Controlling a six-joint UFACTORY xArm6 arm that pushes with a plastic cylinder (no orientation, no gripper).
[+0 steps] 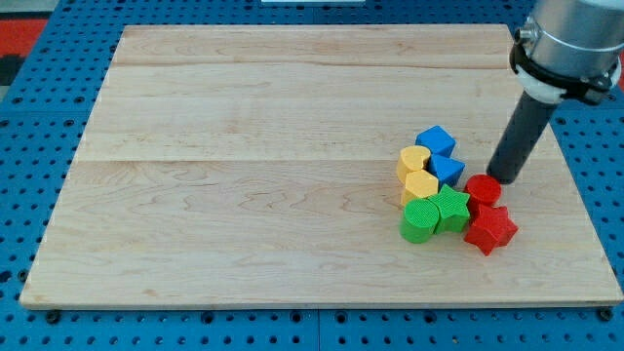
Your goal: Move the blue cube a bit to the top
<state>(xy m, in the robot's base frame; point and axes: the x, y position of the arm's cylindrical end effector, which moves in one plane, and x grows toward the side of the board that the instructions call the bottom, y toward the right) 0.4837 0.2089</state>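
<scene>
The blue cube (435,141) sits at the top of a tight cluster on the right part of the wooden board (244,175). Just below it lies a second blue block (449,169). My tip (503,177) stands to the right of the cluster, touching or just above the red cylinder (482,189), about a block's width right of the lower blue block and below-right of the blue cube. The rod rises toward the view's top right.
In the cluster are a yellow heart (413,160), a yellow block (421,183), a green cylinder (417,220), a green star (451,208) and a red star (490,229). The board's right edge is near the cluster.
</scene>
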